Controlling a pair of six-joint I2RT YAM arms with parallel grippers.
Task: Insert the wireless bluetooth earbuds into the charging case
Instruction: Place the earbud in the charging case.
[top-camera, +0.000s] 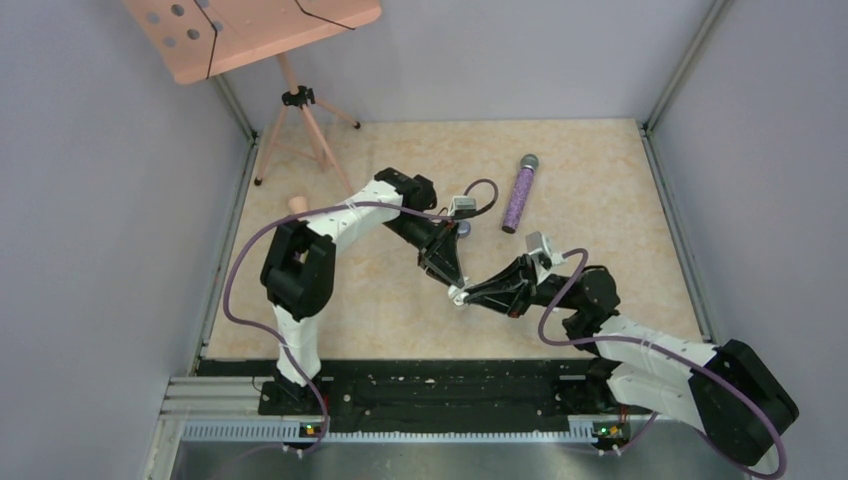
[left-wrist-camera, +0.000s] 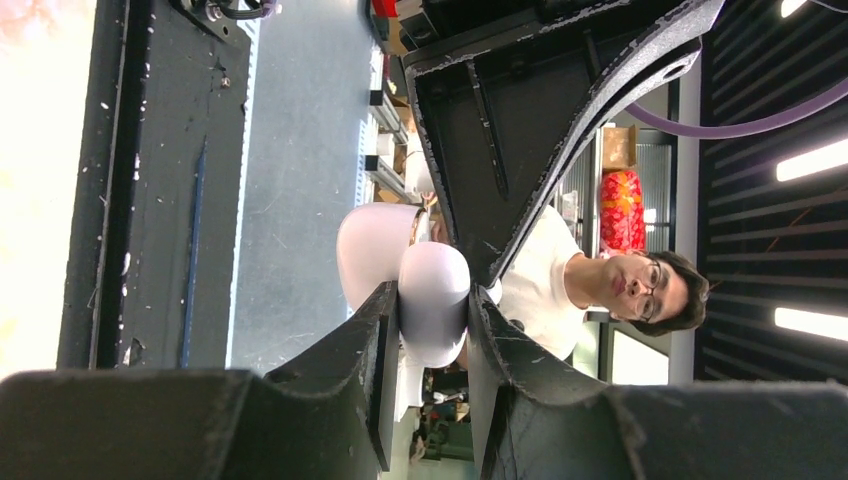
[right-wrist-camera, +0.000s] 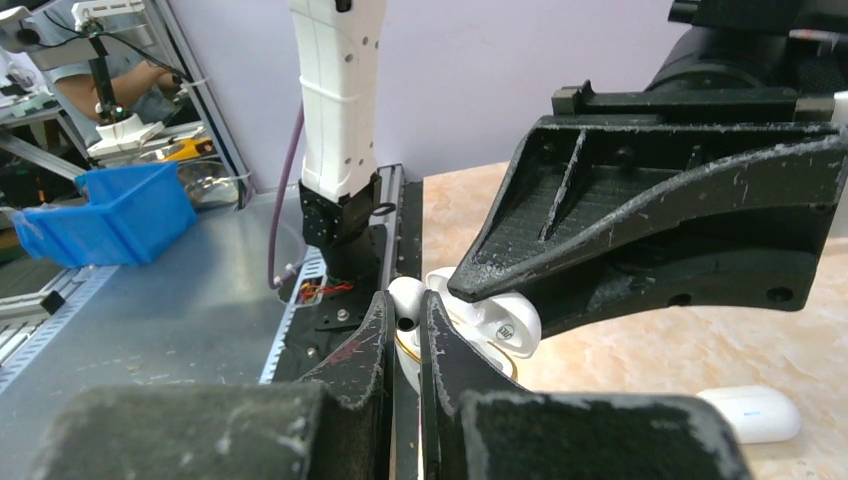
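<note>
Risk: white earbud (right-wrist-camera: 404, 298) rides in a thin tip pinch of the right gripper (top-camera: 472, 294). A push off-line from the socket could squirt it out onto the table (top-camera: 600, 200), or twist the charging case (left-wrist-camera: 433, 285) in its clamp. Pose: both arms reach in, tips meeting at centre of the top view, above the surface. Left gripper (top-camera: 452, 284) squeezes the open case; bud just beside it.

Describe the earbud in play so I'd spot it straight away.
At the centre of the table, the two grippers meet. The right gripper pinches a white earbud: a tiny round bud, far smaller than the white charging case that the left gripper holds beside it.
</note>
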